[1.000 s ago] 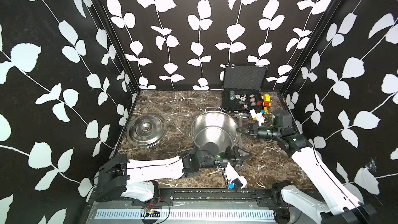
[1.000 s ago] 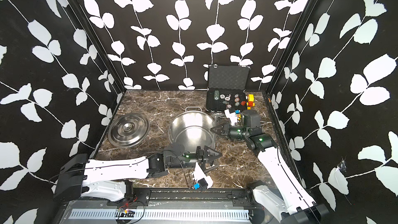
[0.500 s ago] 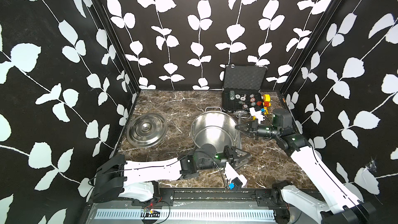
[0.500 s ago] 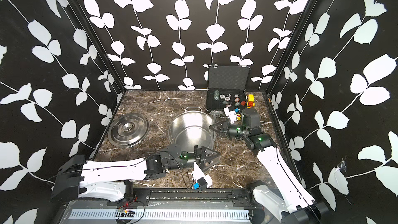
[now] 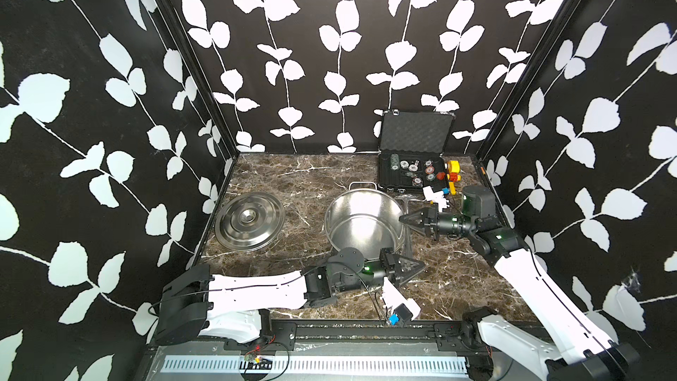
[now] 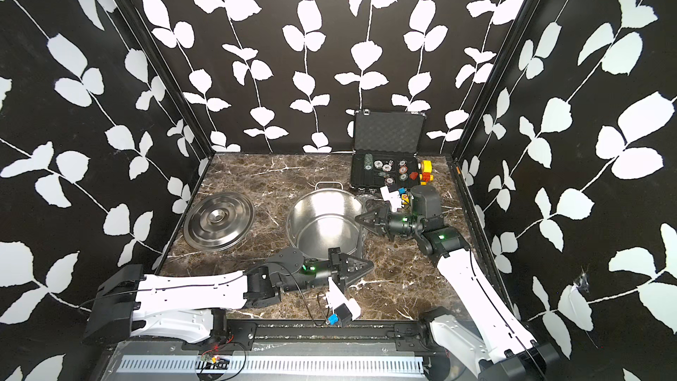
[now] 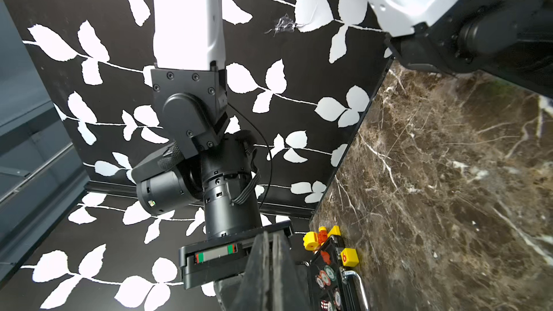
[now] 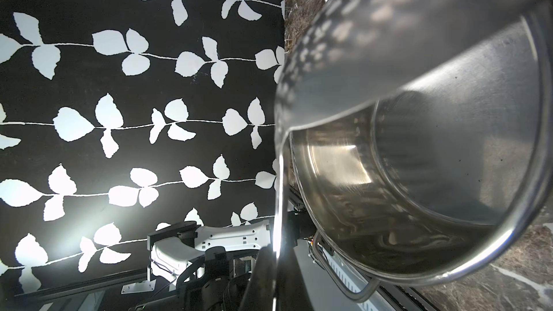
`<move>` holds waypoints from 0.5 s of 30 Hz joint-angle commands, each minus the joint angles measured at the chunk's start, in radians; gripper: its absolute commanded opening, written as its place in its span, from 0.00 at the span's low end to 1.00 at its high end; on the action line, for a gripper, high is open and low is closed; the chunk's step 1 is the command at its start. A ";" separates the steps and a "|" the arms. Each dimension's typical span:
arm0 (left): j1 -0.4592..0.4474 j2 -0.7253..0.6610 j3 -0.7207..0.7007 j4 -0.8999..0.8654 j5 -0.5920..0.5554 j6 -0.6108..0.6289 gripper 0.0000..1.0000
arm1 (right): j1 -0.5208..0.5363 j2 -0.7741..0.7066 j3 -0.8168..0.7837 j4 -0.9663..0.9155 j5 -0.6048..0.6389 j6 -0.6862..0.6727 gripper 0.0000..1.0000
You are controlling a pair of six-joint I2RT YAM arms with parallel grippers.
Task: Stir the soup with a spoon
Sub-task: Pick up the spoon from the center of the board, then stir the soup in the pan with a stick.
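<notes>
**Workcell surface, enclosure and arm posture**

Brown marble-patterned tabletop is enclosed on three sides by black walls printed with white leaf vines. A flat steel lid with a centre knob is laid near the left wall, well apart from the pot. An open black case holding round chips is set at the back right corner, with yellow and red blocks just beside it.

The pot is placed upright near the middle of the table, and no liquid is seen in it. The ladle is positioned along the pot's right side, just outside the rim, with its handle running front to back. Whether its bowl rests on the table cannot be told.

The left arm is held well above the table across its front. The left gripper is pointed to the right, just in front of the pot. Its fingers are pressed together, and nothing is seen between them.

The right arm is reached in from the right side, with the right gripper levelled at the pot's right rim. In the right wrist view its fingers are pinched on the thin ladle handle.
</notes>
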 commanded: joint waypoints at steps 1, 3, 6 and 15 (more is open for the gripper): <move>0.012 -0.027 0.020 0.000 -0.078 -0.108 0.00 | 0.021 -0.047 0.013 0.059 -0.027 -0.085 0.05; 0.012 -0.036 0.046 -0.022 -0.099 -0.144 0.00 | 0.021 -0.065 0.014 0.059 -0.002 -0.092 0.28; 0.017 -0.047 0.078 -0.059 -0.114 -0.168 0.00 | 0.025 -0.106 0.005 0.067 0.034 -0.112 0.65; 0.121 -0.154 0.193 -0.246 -0.132 -0.534 0.00 | 0.027 -0.268 -0.042 0.001 0.174 -0.295 0.99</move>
